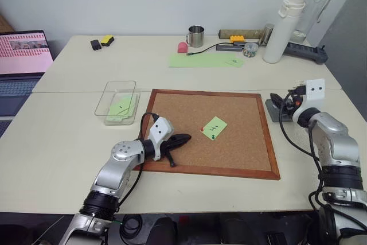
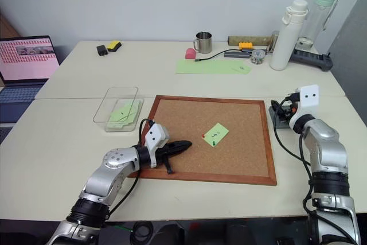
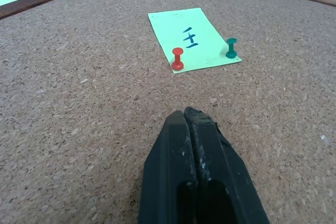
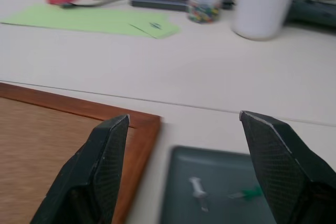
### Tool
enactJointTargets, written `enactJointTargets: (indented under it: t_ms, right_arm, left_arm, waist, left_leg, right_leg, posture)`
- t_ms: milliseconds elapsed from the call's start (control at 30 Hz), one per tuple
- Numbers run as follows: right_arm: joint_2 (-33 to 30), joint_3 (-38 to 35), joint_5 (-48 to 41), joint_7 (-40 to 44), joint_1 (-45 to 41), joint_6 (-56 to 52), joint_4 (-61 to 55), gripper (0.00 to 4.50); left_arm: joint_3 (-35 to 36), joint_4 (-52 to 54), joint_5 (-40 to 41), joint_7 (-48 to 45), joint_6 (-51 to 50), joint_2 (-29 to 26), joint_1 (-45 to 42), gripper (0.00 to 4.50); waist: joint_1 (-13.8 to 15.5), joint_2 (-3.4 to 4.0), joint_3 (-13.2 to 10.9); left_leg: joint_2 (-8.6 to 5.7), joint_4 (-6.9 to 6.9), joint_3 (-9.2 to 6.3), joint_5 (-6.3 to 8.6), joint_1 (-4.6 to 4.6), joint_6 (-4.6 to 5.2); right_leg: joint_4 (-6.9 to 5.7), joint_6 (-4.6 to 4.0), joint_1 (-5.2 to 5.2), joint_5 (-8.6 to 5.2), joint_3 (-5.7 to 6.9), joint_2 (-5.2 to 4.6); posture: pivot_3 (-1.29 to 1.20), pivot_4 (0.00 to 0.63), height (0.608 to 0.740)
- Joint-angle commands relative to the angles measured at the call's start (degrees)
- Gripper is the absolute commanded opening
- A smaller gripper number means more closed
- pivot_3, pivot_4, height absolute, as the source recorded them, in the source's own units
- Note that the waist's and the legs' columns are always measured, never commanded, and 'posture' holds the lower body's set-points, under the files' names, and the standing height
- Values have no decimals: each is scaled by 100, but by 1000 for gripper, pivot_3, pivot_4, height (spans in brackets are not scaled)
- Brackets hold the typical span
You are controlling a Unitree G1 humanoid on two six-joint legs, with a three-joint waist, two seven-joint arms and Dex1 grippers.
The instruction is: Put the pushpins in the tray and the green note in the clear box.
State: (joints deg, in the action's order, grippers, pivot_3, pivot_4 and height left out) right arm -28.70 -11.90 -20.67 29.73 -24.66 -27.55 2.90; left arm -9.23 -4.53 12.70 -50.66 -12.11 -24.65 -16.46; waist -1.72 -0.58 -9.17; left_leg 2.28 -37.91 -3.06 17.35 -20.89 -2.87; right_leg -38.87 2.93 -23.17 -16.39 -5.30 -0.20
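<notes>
Bright, even indoor light with soft shadows; the right wrist view is blurred, the others sharp.

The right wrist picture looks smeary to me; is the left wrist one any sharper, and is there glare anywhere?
Right wrist view: the tray and the pins lying in it are soft and smeared. Left wrist view: crisp, with the green note, its red pushpin and green pushpin sharp and casting faint shadows. Left eye view: even light, no strong glare on the corkboard.
</notes>
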Motion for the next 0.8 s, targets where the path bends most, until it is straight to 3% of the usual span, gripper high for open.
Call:
enactJointTargets:
  t_ms: [33, 167, 300, 800]
  right_arm:
    - [41, 485, -845, 760, 370, -601, -1512, 3523]
    - [3, 1282, -501, 878, 680, -592, -1989, 3523]
    - [357, 1883, -254, 687, 837, -489, -2038, 3523]
    - [639, 2268, 111, 754, 620, -670, -1398, 3523]
  left_arm:
    - [-82, -264, -128, 18, -56, 13, 5, 0]
    - [-100, -348, -151, 3, -3, 27, -63, 0]
    - [-125, -214, -137, 1, -63, 12, -16, 0]
    - [-78, 118, -100, 65, -245, -89, 185, 0]
  waist:
    - [0, 0, 0]
    - [6, -1, 0]
    - [7, -1, 0]
    - [-11, -4, -2]
  left_leg:
    - [0, 0, -2, 0, 0, 0]
    - [-1, -3, -4, 0, 0, 0]
    - [-1, -3, -8, 0, 0, 0]
    - [0, 0, -9, 0, -1, 0]
  right_leg:
    - [0, 0, 0, 0, 2, 0]
    - [0, 1, 3, 0, 4, 0]
    - [0, 1, 2, 0, 9, 0]
    - [4, 1, -1, -1, 9, 2]
  posture:
    - [0, 150, 740]
    - [0, 150, 740]
    - [0, 150, 740]
    - [0, 150, 740]
